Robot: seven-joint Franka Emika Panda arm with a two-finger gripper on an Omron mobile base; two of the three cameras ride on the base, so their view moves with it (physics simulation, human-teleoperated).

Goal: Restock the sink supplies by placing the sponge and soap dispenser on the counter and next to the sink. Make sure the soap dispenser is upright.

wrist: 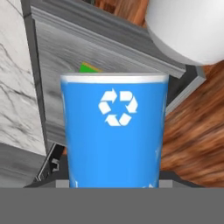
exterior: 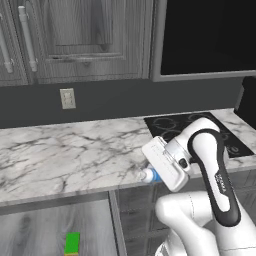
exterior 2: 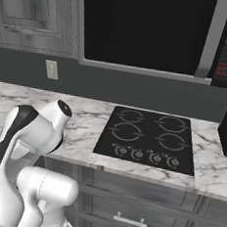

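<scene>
Kitchen, rendered: white marble desk [exterior: 60, 155] with grey veining across the middle of the left base view, dark grey wood-grain cabinets above and below, black cooktop [exterior 2: 150, 138] set in at centre of the right base view, wall outlet [exterior: 67, 98] on the dark backsplash.

Item 1, soap dispenser [wrist: 114, 131]: blue cylindrical bottle, white band at one end, white recycling mark on its face. Fills the centre of the hand view, right against the camera; in the left base view a small blue-and-white end [exterior: 150, 175] pokes out by the desk's front edge, centre frame. It appears to lie tilted, not upright. Held off the desk.

Item 2, sponge [exterior: 72, 243]: green top, yellow layer under it. Sits low, lower left of the left base view, below desk level, apparently in an open drawer or cabinet; a green sliver [wrist: 89, 68] shows behind the bottle in the hand view. Untouched.

Item 3, pincer [exterior: 156, 170]: closed on the soap dispenser; its tips are hidden by the bottle.

Status: neither item placed. Bottle is in transit, judged early in the task; sponge remains to be fetched. Sink not located from here.
</scene>
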